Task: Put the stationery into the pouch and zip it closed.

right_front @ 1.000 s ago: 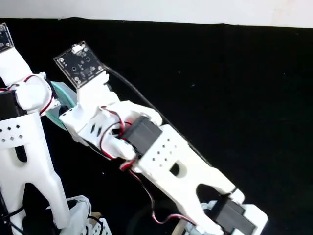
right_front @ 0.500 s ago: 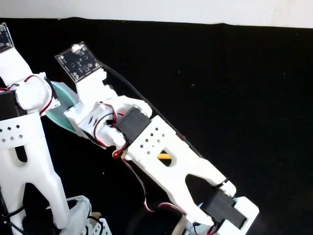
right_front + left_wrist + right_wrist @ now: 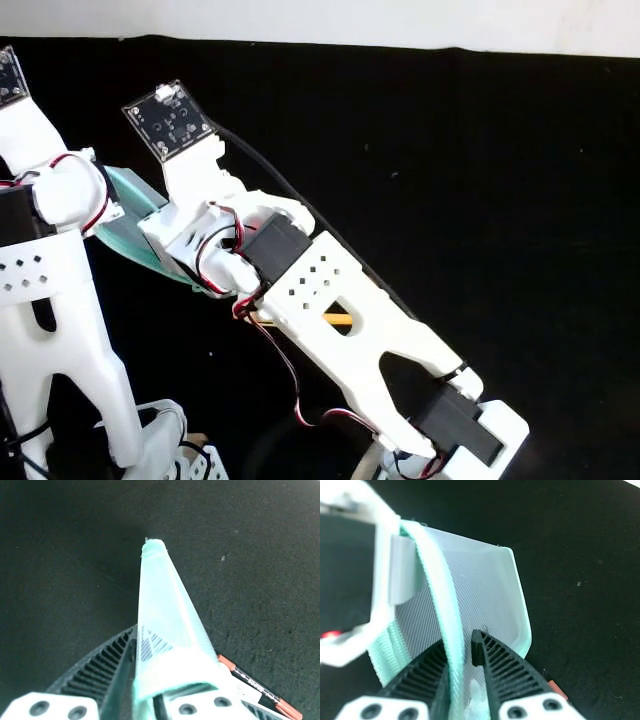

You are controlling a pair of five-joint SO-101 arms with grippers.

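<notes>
The pouch point(image 3: 480, 590) is mint green and translucent, and it hangs above the black table between both arms. My left gripper point(image 3: 150, 650) is shut on one end of the pouch point(image 3: 162, 615), which juts past the fingers as a narrow strip. My right gripper point(image 3: 460, 642) is shut on the pouch's zipper band point(image 3: 442, 600), one ribbed black finger point(image 3: 497, 667) on each side. In the high view the pouch point(image 3: 130, 190) shows between the left arm point(image 3: 50, 270) and the right arm point(image 3: 340, 310). A red-brown and black pen point(image 3: 255, 690) lies on the table below.
A yellow pencil point(image 3: 337, 319) shows through a hole in the right arm. The left arm's white gripper body point(image 3: 350, 580) is close beside the pouch in the right wrist view. The black table point(image 3: 480, 180) stretches to the right; a white wall edge point(image 3: 400, 25) runs along the back.
The right arm has shifted, its wrist sliding a little right along the pouch. More of the pouch now shows below that wrist. The left arm has kept still.
</notes>
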